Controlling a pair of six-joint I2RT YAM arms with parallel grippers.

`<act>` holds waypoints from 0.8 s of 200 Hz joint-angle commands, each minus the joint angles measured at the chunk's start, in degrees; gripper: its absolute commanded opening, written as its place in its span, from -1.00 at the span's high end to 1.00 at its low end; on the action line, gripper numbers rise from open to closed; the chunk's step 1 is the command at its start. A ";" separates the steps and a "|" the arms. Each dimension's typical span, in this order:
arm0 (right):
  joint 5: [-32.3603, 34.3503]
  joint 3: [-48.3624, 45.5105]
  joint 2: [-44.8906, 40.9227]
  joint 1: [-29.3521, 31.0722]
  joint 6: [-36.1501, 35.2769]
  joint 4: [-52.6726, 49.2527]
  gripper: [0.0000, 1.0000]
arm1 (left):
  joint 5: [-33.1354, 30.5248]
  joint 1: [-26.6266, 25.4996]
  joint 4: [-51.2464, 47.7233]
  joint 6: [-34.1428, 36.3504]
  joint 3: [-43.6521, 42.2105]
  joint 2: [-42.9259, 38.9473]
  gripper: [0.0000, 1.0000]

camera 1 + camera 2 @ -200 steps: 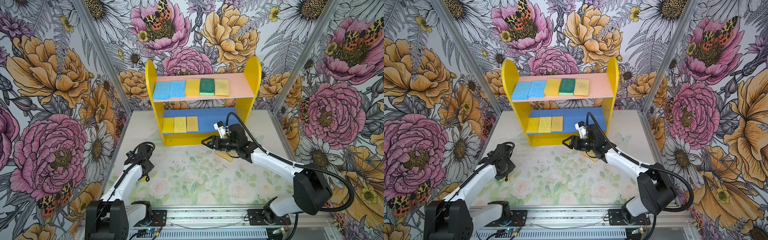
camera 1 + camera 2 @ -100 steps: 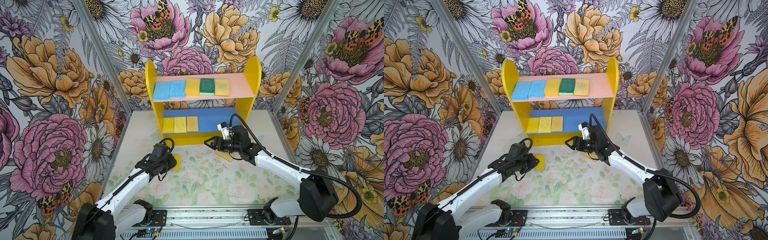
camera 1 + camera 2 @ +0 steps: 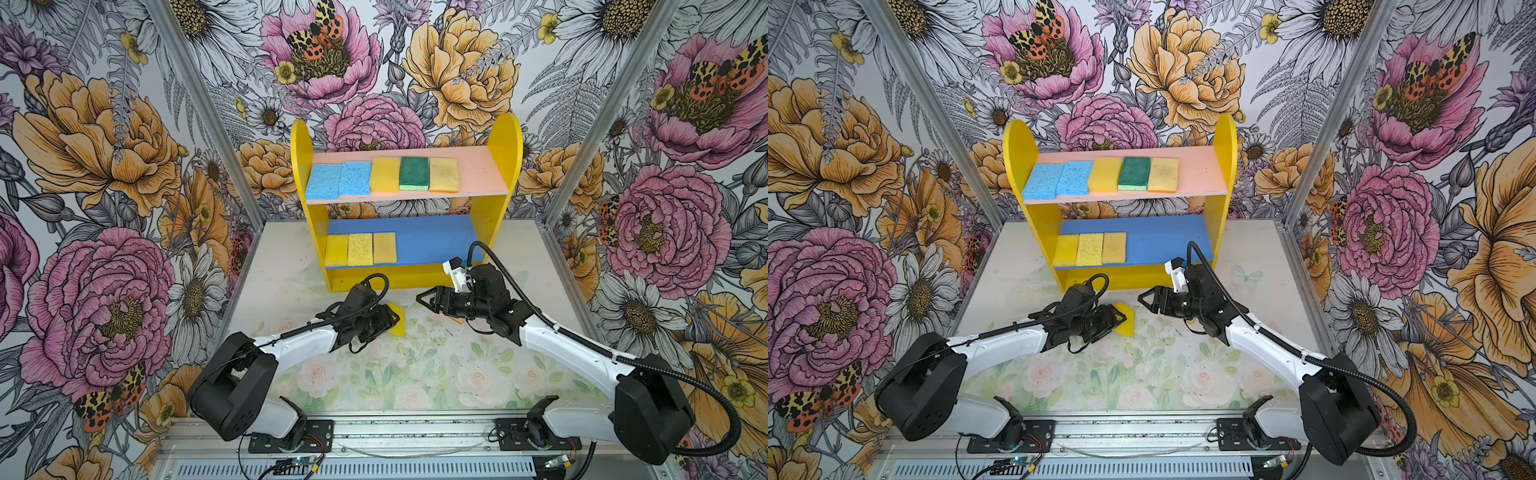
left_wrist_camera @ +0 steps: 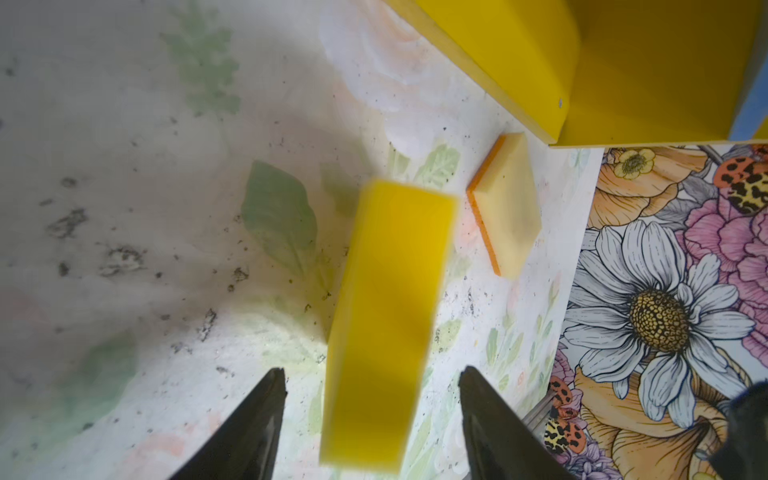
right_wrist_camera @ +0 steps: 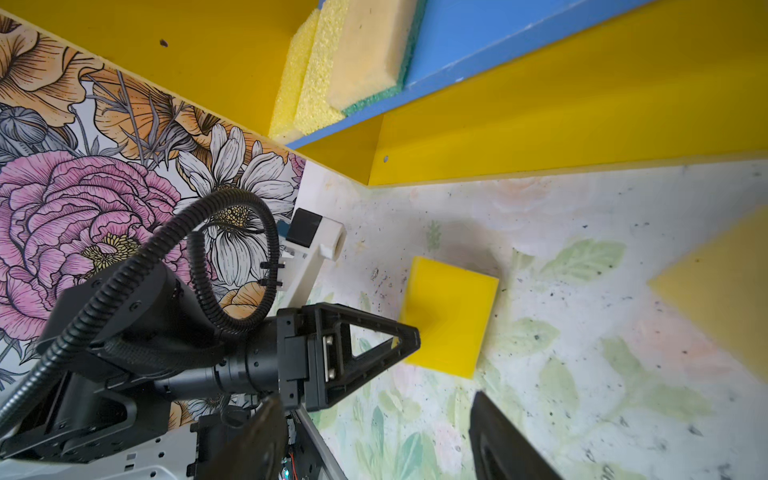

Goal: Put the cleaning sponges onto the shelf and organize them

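The shelf (image 3: 302,166) stands at the back with five sponges on its pink board (image 3: 478,174), two of them blue, and three yellow ones on its blue board (image 3: 432,245). My left gripper (image 3: 392,322) (image 4: 372,370) is open in front of the shelf. A bright yellow sponge (image 3: 397,320) (image 4: 390,299) (image 5: 449,316) sits blurred between its fingers with a gap on each side. My right gripper (image 3: 422,297) (image 5: 376,397) is open and empty, pointing at it from the right. A tan sponge with an orange edge (image 4: 505,203) lies on the table under the right arm.
The right part of the blue board is bare, as is the right end of the pink board. Floral walls close in the table (image 3: 374,374) on three sides. The shelf's yellow base strip (image 5: 582,124) is close behind both grippers.
My left arm swung from the table's left side to the middle carrying the yellow sponge, then opened its jaws around it. My right gripper shifted slightly right.
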 commanded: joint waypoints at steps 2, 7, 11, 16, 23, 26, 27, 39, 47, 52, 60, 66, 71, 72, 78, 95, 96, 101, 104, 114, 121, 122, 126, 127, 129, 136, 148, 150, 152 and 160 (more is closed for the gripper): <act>0.53 -0.71 1.03 -0.05 -1.65 -1.33 -0.42 | -0.12 0.69 -0.54 1.14 0.66 -0.11 -0.45; 0.52 -0.78 1.48 -0.04 -1.73 -1.47 -0.42 | -0.57 0.91 -1.39 1.29 0.55 -0.31 -0.47; 0.40 -0.89 1.83 0.08 -1.81 -1.53 -0.42 | -0.89 1.06 -1.99 1.47 0.35 -0.54 -0.49; 0.42 -0.99 2.22 0.27 -1.69 -1.57 -0.42 | -1.35 1.35 -2.68 1.69 0.21 -0.88 -0.51; 0.49 -1.08 3.01 0.51 -1.57 -1.63 -0.42 | -2.06 1.72 -3.89 2.10 0.01 -1.50 -0.53; 0.55 -1.09 3.39 0.69 -1.46 -1.66 -0.42 | -2.30 1.92 -4.54 2.29 -0.08 -1.76 -0.53; 0.56 -1.09 3.53 0.76 -1.47 -1.66 -0.42 | -2.47 1.96 -4.73 2.33 -0.08 -1.84 -0.53; 0.66 -0.93 4.99 1.69 -1.34 -1.60 -0.42 | -3.29 2.87 -6.30 3.03 -0.65 -3.40 -0.55; 1.04 -0.69 5.94 2.58 -1.25 -1.57 -0.42 | -2.98 3.61 -6.55 3.32 -1.17 -4.69 -0.57; 1.32 -0.50 6.56 3.13 -1.34 -1.58 -0.42 | -2.66 4.11 -6.68 3.56 -1.51 -5.58 -0.58; 1.87 -0.02 7.54 4.04 -1.35 -1.62 -0.42 | -2.30 4.70 -7.30 4.14 -1.96 -7.06 -0.60; 2.17 0.41 8.51 4.70 -1.26 -1.57 -0.42 | -2.48 5.01 -8.41 4.74 -2.10 -8.17 -0.62; 2.38 0.80 9.26 5.14 -1.24 -1.57 -0.41 | -2.74 5.33 -9.56 5.34 -2.10 -9.08 -0.64; 2.39 0.91 9.41 5.18 -1.22 -1.57 -0.41 | -2.87 5.38 -9.75 5.39 -2.11 -9.28 -0.64; 2.81 1.40 10.32 5.84 -1.13 -1.57 -0.41 | -3.06 5.66 -11.03 6.05 -2.15 -10.50 -0.67; 4.19 2.93 12.73 7.34 -0.41 -1.58 -0.39 | -2.84 6.92 -13.52 7.31 -2.68 -13.47 -0.73; 4.22 2.98 12.86 7.43 -0.33 -1.53 -0.39 | -2.83 7.05 -13.62 7.34 -2.70 -13.76 -0.73; 4.66 3.45 13.55 7.78 -0.01 -1.49 -0.39 | -2.60 7.56 -14.13 7.52 -2.93 -14.82 -0.75; 5.00 3.68 13.90 8.04 0.23 -1.48 -0.39 | -2.37 7.90 -14.35 7.71 -3.05 -15.49 -0.76; 5.86 4.76 15.36 8.87 0.69 -1.51 -0.38 | -1.87 9.27 -15.60 8.42 -3.34 -17.64 -0.77; 6.41 5.47 16.44 9.40 1.01 -1.48 -0.36 | -1.61 10.34 -16.76 9.18 -3.43 -19.30 -0.79; 6.47 5.62 16.60 9.47 1.04 -1.48 -0.36 | -1.55 10.52 -16.95 9.29 -3.43 -19.49 -0.80; 6.74 6.01 17.17 9.80 1.34 -1.48 -0.35 | -1.52 11.23 -17.64 9.83 -3.43 -20.48 -0.80; 6.81 6.11 17.37 9.84 1.38 -1.48 -0.35 | -1.42 11.36 -17.83 9.97 -3.43 -20.74 -0.81; 6.94 6.31 17.73 9.99 1.52 -1.53 -0.35 | -1.37 11.70 -18.17 10.24 -3.43 -21.20 -0.81; 7.50 7.05 18.72 10.34 1.96 -1.53 -0.34 | -1.17 13.02 -19.49 11.16 -3.43 -22.92 -0.83; 8.55 8.02 20.45 10.92 2.86 -1.45 -0.31 | -0.57 15.31 -21.48 12.73 -3.51 -25.95 -0.87; 8.78 8.17 20.66 11.05 3.01 -1.41 -0.31 | -0.43 15.61 -21.72 12.87 -3.56 -26.34 -0.88; 8.97 8.32 20.93 11.14 3.12 -1.47 -0.30 | -0.27 15.97 -21.96 13.10 -3.59 -26.75 -0.88; 9.73 9.00 21.75 11.42 3.52 -1.38 -0.28 | 0.55 17.33 -22.67 13.72 -3.85 -28.72 -0.92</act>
